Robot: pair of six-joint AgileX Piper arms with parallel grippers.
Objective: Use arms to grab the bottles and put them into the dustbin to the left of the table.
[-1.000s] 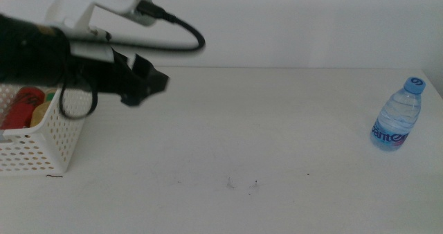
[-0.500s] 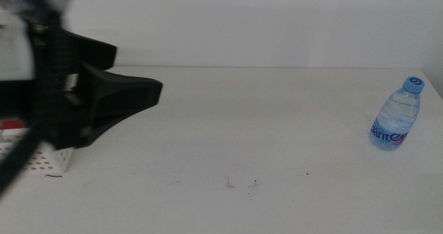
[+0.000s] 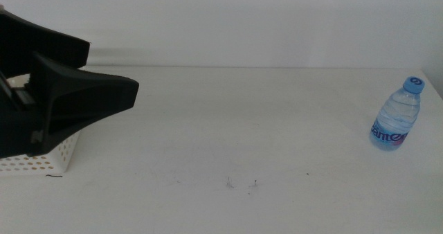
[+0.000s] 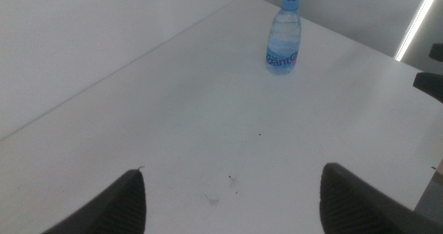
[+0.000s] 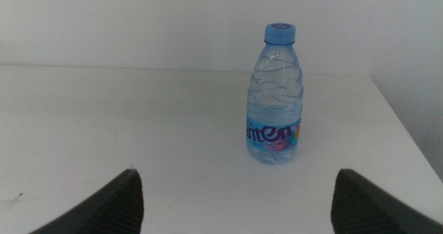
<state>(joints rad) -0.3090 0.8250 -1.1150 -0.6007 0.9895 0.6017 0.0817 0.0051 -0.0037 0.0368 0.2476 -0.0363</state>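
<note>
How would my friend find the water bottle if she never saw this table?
Look across the wide white table to its far right edge. The water bottle stands upright there, alone. It is clear with a blue cap and a blue label, unlike the white dustbin at the left.

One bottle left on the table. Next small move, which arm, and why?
Probably the right gripper should ease forward toward the water bottle. The bottle stands upright near the table's right edge, a little right of centre ahead of that gripper's open fingers. The left gripper, also open and holding nothing, is far off by the dustbin.
</note>
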